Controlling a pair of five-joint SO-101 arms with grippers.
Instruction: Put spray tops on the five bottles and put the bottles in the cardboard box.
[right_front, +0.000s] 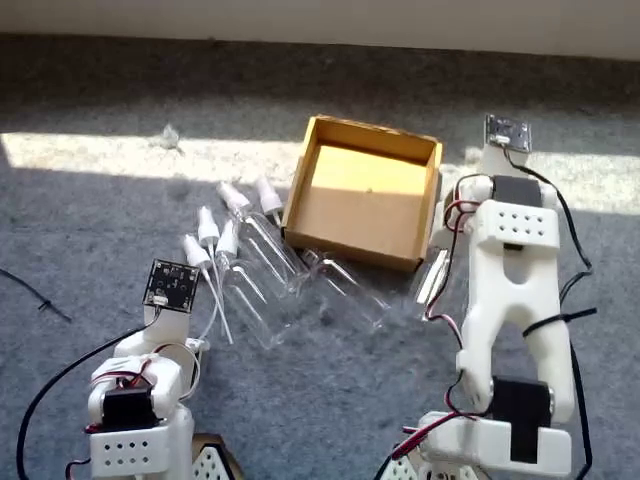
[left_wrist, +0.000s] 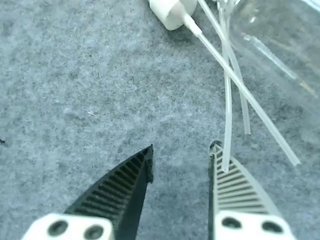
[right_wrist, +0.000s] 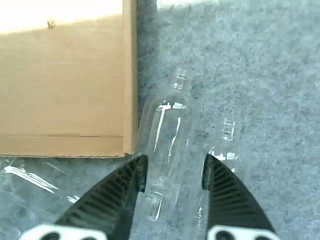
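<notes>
Cardboard box (right_front: 352, 250), high view: open-topped, on the grey felt tabletop (right_front: 90, 300), ahead of both arms.
Spray tops (right_front: 207, 226), high view: 5 white tops clustered just left of the box, among clear bottles (right_front: 262, 262) lying flat.
Left arm (right_front: 150, 400), high view: near the tops.
Right arm (right_front: 515, 270), high view: just beside the box's right wall.
Left jaws, left wrist view: apart over bare felt; 1 spray top (left_wrist: 170, 10) and thin dip tubes (left_wrist: 240, 85) lie loose beside a bottle (left_wrist: 280, 45).
Right jaws, right wrist view: apart above 2 bottles (right_wrist: 165, 135) lying side by side, just beside the box wall (right_wrist: 129, 75).
</notes>
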